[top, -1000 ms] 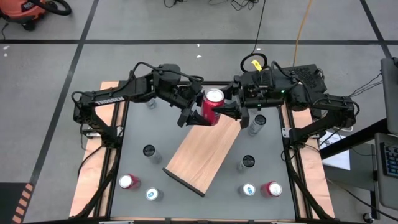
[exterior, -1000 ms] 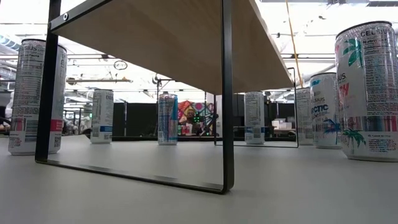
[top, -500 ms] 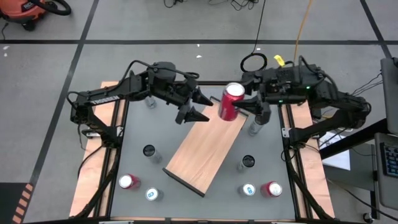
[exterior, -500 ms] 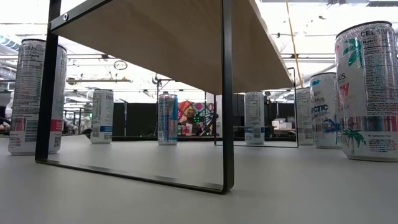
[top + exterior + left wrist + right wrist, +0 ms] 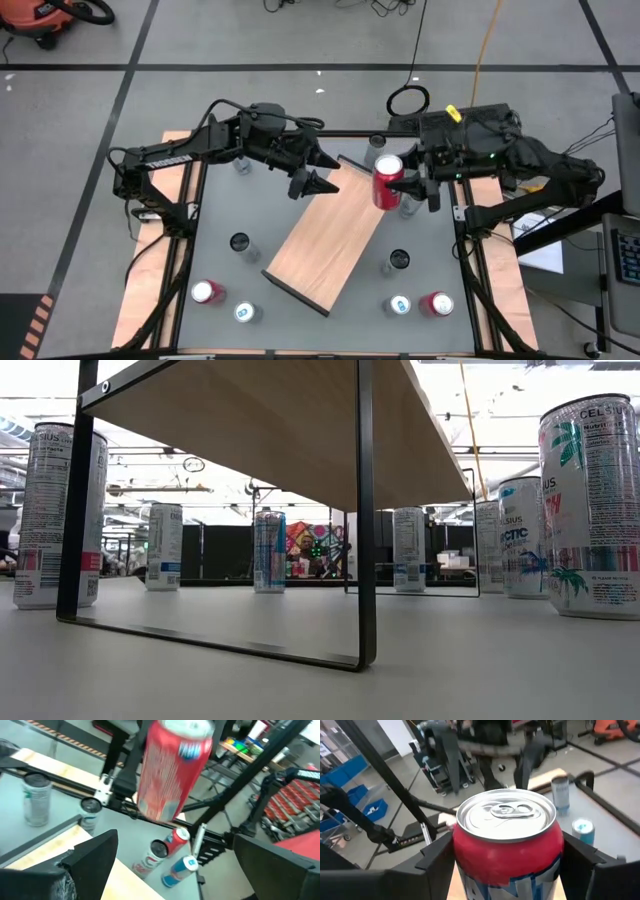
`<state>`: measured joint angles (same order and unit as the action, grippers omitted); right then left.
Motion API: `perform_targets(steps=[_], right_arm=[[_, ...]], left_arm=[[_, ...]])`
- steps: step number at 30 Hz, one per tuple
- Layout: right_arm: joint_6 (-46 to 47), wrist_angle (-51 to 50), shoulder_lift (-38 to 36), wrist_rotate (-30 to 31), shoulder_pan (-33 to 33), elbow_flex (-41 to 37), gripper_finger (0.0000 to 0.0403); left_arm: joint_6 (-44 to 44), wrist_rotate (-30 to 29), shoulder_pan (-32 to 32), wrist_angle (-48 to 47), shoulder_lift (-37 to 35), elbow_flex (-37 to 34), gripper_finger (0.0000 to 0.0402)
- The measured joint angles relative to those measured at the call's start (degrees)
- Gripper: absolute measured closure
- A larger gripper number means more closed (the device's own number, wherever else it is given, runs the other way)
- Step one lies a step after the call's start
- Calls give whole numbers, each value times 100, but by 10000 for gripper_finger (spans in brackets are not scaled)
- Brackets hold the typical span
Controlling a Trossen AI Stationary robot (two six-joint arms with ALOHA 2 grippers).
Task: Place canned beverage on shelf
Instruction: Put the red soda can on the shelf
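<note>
Left gripper [image 5: 318, 170] hangs with fingers spread wide, nothing between them, just off the shelf [image 5: 325, 240] board's far left edge. Right gripper [image 5: 410, 184] has the red can [image 5: 388, 181] clamped upright between its fingers, above the shelf's far right corner. Grey table [image 5: 225, 215] around holds scattered cans.
</note>
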<state>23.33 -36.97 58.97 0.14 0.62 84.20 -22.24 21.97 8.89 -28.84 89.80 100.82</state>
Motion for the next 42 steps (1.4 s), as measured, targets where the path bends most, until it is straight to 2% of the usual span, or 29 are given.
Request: perform_targets(steps=[8, 17, 22, 25, 29, 32, 42], right_arm=[[143, 1014, -791, 165, -2, -1763, 160], [81, 1680, -1213, 778, -31, -2983, 155], [142, 2398, -1284, 767, -24, -3531, 155], [129, 2810, -1278, 1189, -28, -3856, 154], [150, 3109, -1282, 1781, -35, -4080, 154], [16, 3088, -1263, 1782, -33, -4117, 154], [-347, 3070, -1034, 1779, -33, -4120, 154]], left_arm=[[-221, -866, -81, -2, 2, 0, 4], [-444, -1660, -196, -48, 4, 0, 4], [-441, -1817, -264, -20, 4, 0, 4], [-397, -1817, -272, -51, 4, 0, 4], [-248, -1793, -320, -87, 7, 0, 4], [33, -1787, -413, -90, 7, 0, 4], [23, -1882, -650, -95, 9, -2, 4]])
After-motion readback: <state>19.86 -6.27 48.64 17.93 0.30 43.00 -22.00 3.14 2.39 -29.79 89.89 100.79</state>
